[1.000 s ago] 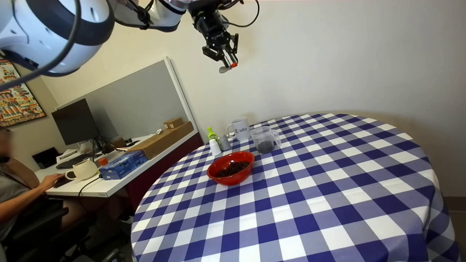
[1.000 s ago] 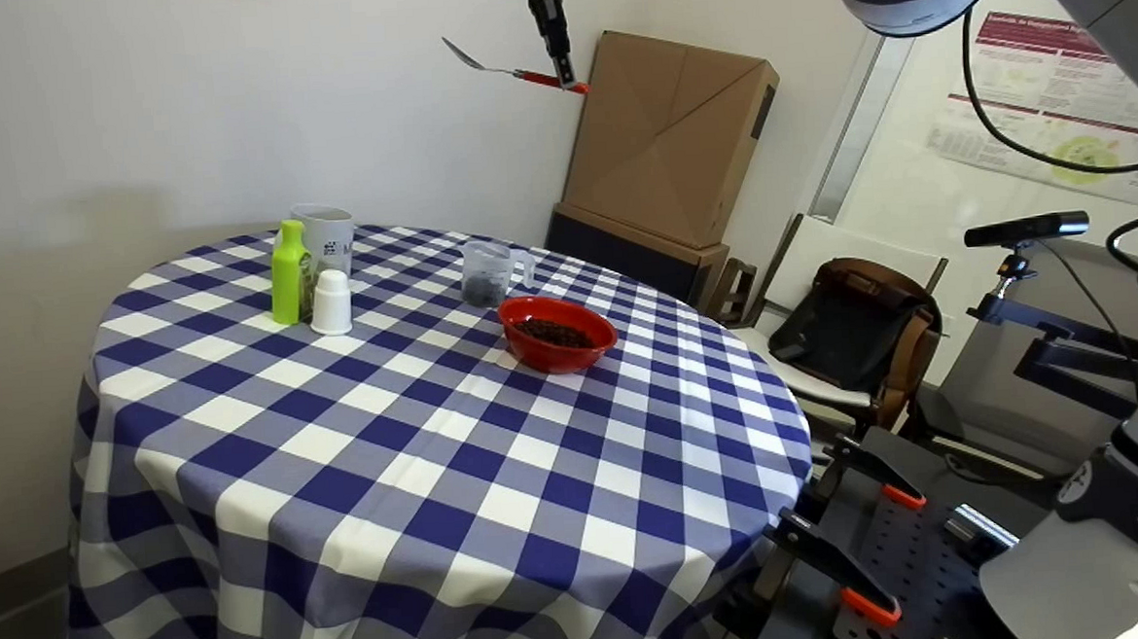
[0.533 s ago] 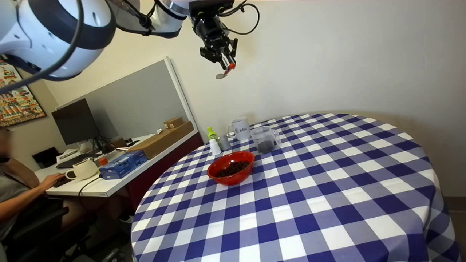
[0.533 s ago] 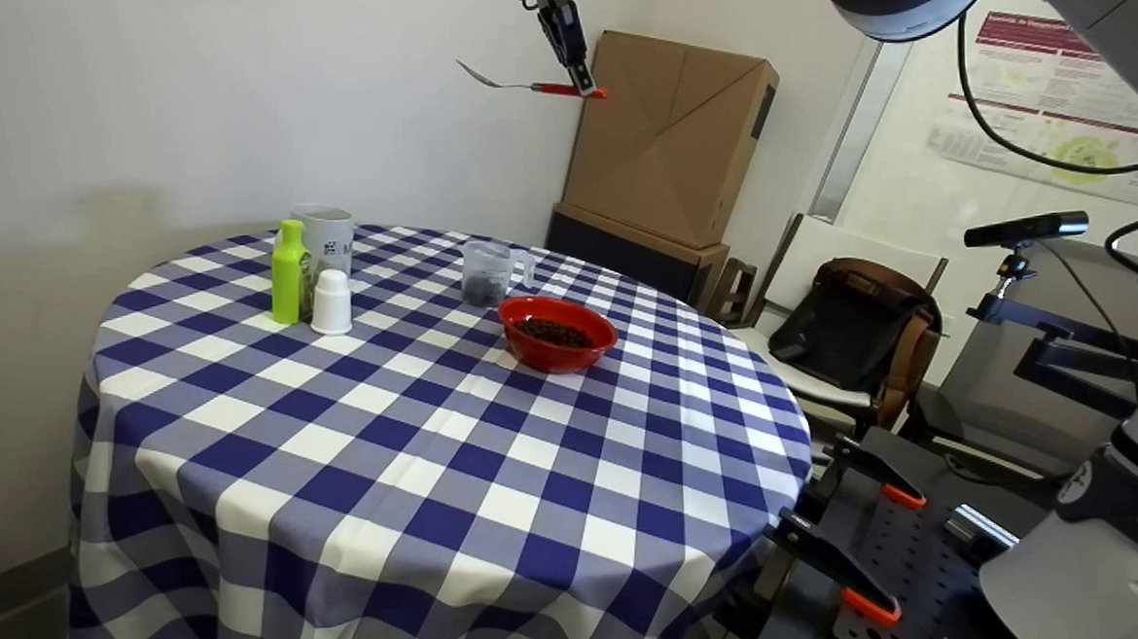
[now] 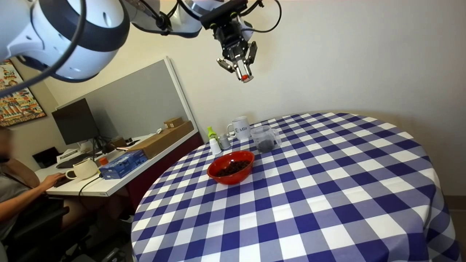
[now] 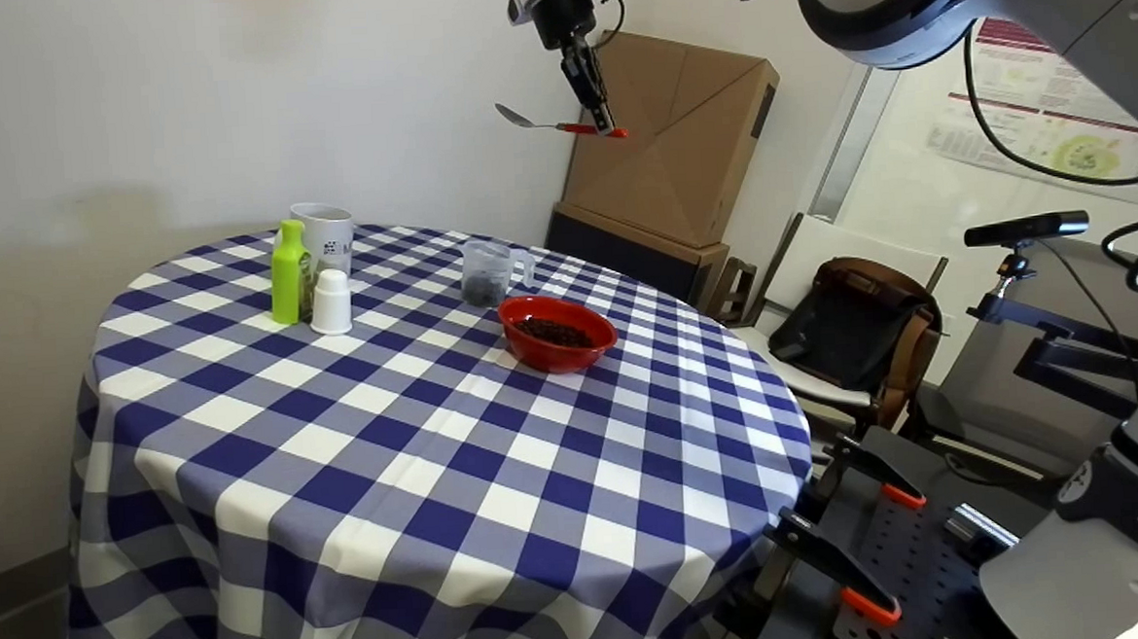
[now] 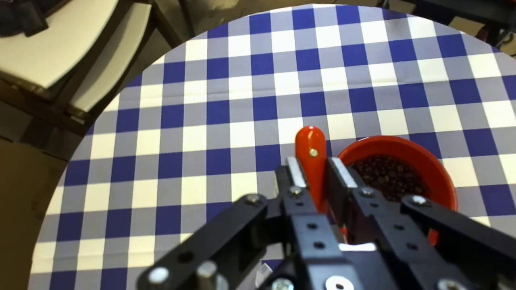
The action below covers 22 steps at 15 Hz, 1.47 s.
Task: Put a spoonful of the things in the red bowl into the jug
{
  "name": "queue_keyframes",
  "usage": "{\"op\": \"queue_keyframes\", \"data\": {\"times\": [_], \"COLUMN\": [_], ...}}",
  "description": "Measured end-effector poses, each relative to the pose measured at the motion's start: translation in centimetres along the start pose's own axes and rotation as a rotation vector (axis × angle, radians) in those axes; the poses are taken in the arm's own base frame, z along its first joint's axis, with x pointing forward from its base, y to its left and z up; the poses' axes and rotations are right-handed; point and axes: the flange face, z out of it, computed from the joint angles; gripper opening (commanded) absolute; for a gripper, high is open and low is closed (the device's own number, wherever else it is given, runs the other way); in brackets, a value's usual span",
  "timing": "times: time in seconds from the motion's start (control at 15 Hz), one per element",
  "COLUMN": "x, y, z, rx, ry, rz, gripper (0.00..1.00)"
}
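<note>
Checked tablecloth | red bowl of dark pieces, jug nearby | claw pinching red-handled spoon, aloft

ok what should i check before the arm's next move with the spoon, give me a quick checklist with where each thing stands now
1. Spoon gripped: ok, the fingers are shut on its red handle.
2. Red bowl upright with something to scoop: ok, dark pieces lie inside.
3. Jug upright and uncovered: ok, dark contents show through its side.
4. White mug apart from the jug: ok, a gap shows between them.
5. Spoon low enough to scoop or pour: not ok, it is well above bowl and jug.
6. Spoon loaded: no, the scoop end shows bare metal.
</note>
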Motion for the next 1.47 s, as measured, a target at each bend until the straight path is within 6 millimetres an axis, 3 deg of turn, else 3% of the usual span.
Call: {"op": "queue_keyframes", "data": {"times": [0.33,0.67,1.07,1.47], "x": [-0.5,-0.4,0.3,2.9], "y": [5.9,10.3,14.4,17.7], "z": [5.6,12.3,23.1,34.9], "rx": [0.117,0.192,0.296,0.308], "ry": [-0.035,-0.125,-0.262,-0.244], "rz": [0.260,0.527,0.776,0.820], "gripper": [0.05,0.05,0.05,0.05]}}
